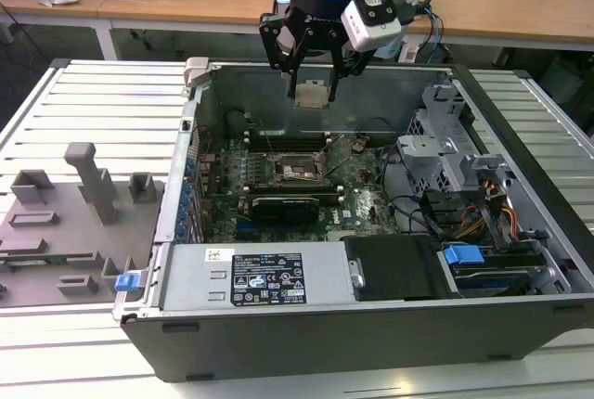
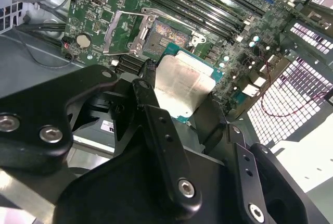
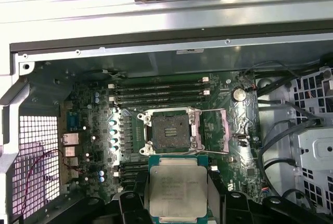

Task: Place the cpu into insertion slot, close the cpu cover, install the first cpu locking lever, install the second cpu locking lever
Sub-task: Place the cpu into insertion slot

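My gripper [image 1: 311, 93] hangs above the open computer case, shut on the cpu [image 1: 311, 96], a flat square chip with a dull silver top. In both wrist views the black fingers [image 2: 156, 125] clamp the cpu [image 2: 182, 86] [image 3: 177, 187] by two opposite edges. Below it on the green motherboard, the insertion slot [image 3: 169, 130] [image 2: 165, 37] [image 1: 299, 169] lies open with its dark pin field bare. The cpu cover [image 3: 210, 130] [image 2: 125, 31] is swung back beside the slot. The cpu is well above the slot and touches nothing.
Long memory slots [image 3: 156, 91] run beside the socket. A long black expansion card [image 1: 283, 204] lies on the other side, then the power supply [image 1: 269, 278]. A drive cage [image 1: 445, 148] and cables fill the exterior view's right. A grey fixture tray [image 1: 74, 223] sits outside the case.
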You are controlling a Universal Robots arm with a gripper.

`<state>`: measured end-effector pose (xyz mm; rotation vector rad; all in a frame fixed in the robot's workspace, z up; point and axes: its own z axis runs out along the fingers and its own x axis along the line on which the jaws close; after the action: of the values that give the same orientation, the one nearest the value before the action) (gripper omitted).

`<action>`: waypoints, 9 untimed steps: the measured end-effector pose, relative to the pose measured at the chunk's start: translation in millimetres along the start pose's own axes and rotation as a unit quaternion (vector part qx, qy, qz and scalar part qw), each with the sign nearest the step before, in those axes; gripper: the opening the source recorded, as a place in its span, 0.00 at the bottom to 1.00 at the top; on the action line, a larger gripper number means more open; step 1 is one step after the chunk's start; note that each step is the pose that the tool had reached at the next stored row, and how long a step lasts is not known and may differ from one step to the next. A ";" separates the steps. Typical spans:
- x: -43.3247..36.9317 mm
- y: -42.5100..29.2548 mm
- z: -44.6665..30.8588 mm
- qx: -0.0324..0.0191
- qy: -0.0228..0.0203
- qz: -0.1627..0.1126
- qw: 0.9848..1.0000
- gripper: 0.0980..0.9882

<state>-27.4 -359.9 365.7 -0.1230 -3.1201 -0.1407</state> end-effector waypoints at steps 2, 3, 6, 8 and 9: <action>0.0 0.0 0.1 0.000 0.000 0.000 1.000 0.49; 0.0 0.0 0.1 0.000 0.000 0.001 1.000 0.49; 0.2 0.0 0.1 0.000 0.000 0.002 1.000 0.49; 0.3 -0.1 0.4 0.000 0.000 0.004 1.000 0.49; 0.3 -0.1 0.5 0.000 0.000 0.005 1.000 0.49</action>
<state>-27.7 -359.9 365.2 -0.1372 -3.1200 -0.1410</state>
